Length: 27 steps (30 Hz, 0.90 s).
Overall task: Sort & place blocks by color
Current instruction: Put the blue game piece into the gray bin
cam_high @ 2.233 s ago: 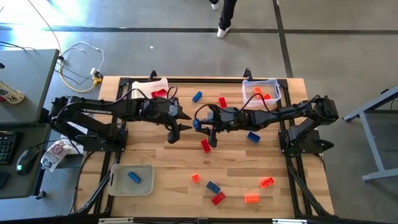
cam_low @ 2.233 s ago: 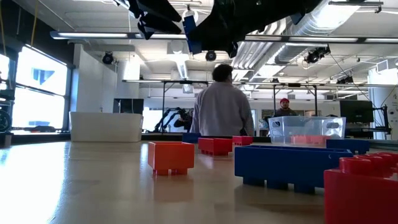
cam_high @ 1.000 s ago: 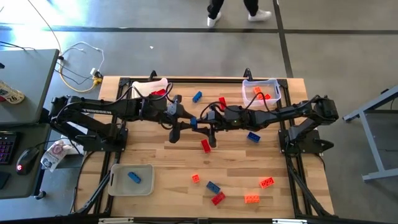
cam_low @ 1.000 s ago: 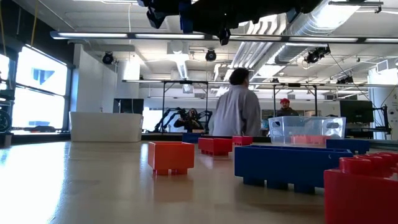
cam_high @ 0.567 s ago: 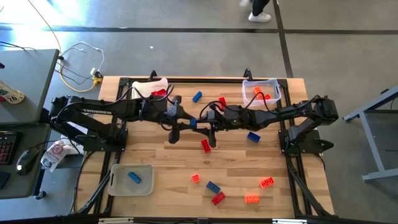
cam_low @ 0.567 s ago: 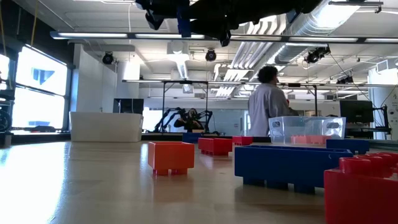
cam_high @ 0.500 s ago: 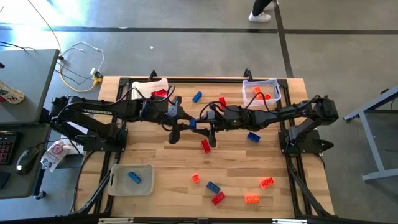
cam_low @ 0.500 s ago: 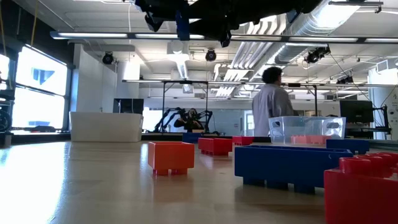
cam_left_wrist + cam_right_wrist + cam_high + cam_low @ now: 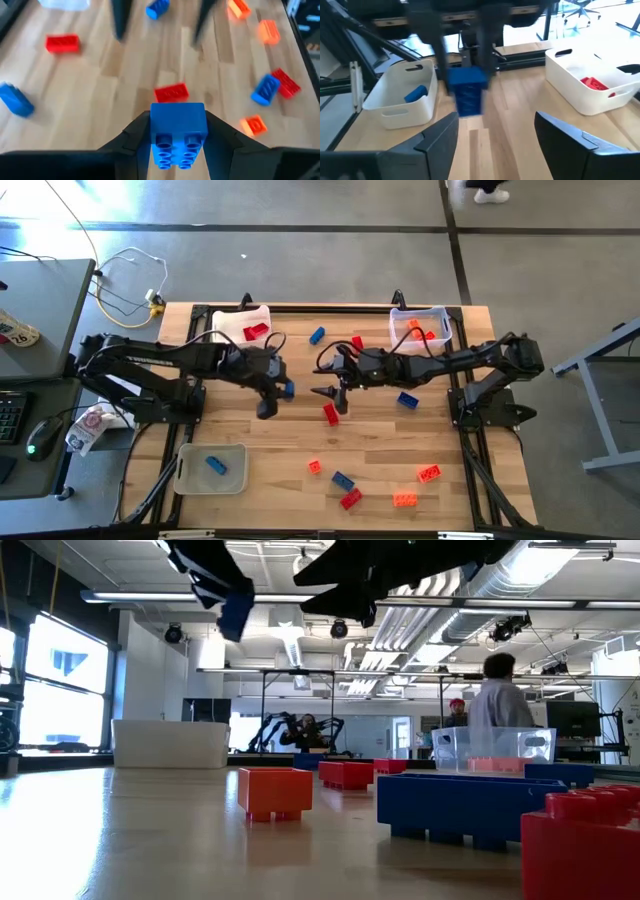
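Handover done: blue block (image 9: 178, 134) passed since earlier frame | left end effector (image 9: 281, 390) clamped on it | right end effector (image 9: 326, 392) apart, released, just beside | tray with blue block (image 9: 213, 470) presumably next

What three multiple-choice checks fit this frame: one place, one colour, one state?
1. The raised small blue studded plastic brick is: A) between the left gripper's fingers B) in a tray C) on the floor.
2. The lone brick in the whitish rectangular tray at the high view's lower left is: A) red B) blue C) orange.
3. The right gripper's fingers are: A) open B) shut on a brick C) shut, empty.
Answers: 1A, left wrist view shows it clamped; 2B, plainly blue; 3A, spread wide, touching nothing.
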{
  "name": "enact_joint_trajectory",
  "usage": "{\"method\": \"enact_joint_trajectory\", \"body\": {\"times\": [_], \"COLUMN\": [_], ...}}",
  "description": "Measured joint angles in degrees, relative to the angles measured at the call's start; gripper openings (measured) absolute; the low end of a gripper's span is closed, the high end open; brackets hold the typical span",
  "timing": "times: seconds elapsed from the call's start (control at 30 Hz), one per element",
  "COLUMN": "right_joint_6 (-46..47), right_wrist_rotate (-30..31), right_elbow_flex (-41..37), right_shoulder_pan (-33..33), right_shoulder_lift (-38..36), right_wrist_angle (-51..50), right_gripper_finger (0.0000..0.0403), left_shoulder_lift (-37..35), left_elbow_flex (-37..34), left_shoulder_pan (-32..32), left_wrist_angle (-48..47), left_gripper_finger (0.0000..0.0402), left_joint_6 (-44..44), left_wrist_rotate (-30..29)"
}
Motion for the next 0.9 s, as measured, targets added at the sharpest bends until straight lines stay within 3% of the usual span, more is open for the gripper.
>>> {"method": "enact_joint_trajectory", "body": {"times": [0.57, 0.73, 0.9], "right_joint_6": [0.50, 1.91, 3.00], "right_wrist_rotate": [0.02, 0.54, 5.51], "right_elbow_flex": [0.00, 0.00, 0.00], "right_shoulder_pan": [-10.58, -14.72, -17.24], "right_shoulder_lift": [0.00, 0.00, 0.00], "right_wrist_angle": [-0.84, -2.83, -4.98], "right_gripper_finger": [0.0248, 0.0248, 0.0248], "left_shoulder_lift": [-2.70, -2.70, -2.48], "left_elbow_flex": [0.04, 0.04, 0.04], "left_shoulder_pan": [-19.16, -25.09, -29.30], "left_wrist_angle": [-25.35, -27.17, -27.18], "left_gripper_finger": [0.0113, 0.0113, 0.0113], "left_joint_6": [-19.28, -24.91, -29.39], "left_wrist_rotate": [0.56, 0.52, 0.52]}}
